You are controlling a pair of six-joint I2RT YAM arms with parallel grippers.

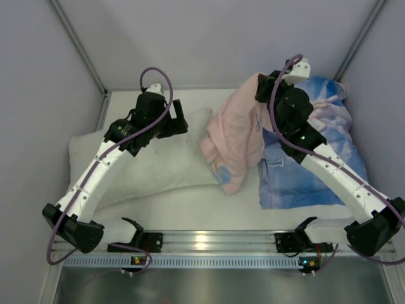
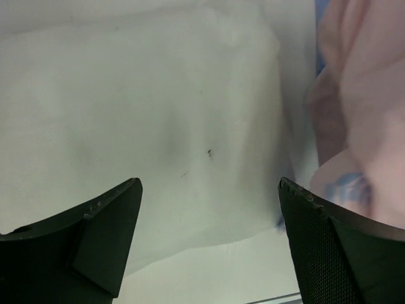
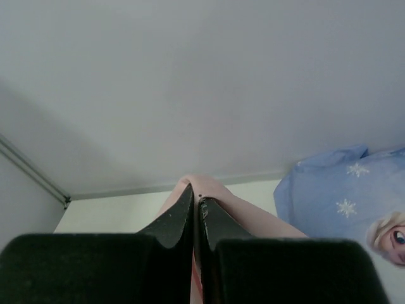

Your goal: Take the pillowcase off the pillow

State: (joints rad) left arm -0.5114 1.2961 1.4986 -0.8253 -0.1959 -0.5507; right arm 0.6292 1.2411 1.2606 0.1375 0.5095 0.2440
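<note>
Along the near edge of the counter [image 1: 190, 206], a metal rail [image 1: 215, 242] is carrying the bases of both arms. Just beyond it, the pillow [image 1: 149, 168] is lying flat on the left half of the counter. It is showing plain white along its whole visible length. Its left end is sitting near the left edge, and its right end is reaching toward the middle.

The left tool [image 1: 180, 121] is hovering over the far right corner of the pillow. Its fingers [image 2: 101, 228] are standing wide apart with nothing between them. In the left wrist view they are framing white pillow fabric, with pink cloth showing past the right-hand finger.

The pillowcase [image 1: 234, 136] is hanging in a bunch just right of the pillow, around the middle of the counter. Its pink face is turned outward, and a little blue print is showing at its lower tip. Its lower folds are resting against the pillow's right end.

The right tool [image 1: 261, 88] is pinching the top of the pillowcase toward the far edge. In the right wrist view its fingers [image 3: 183, 218] are pressed together with a fold of pink cloth pinched between their tips.

To the right, a blue printed cloth [image 1: 297, 180] is lying along the right edge into the far right corner, under the right arm. The pillowcase's right side is draping over its left margin.
</note>
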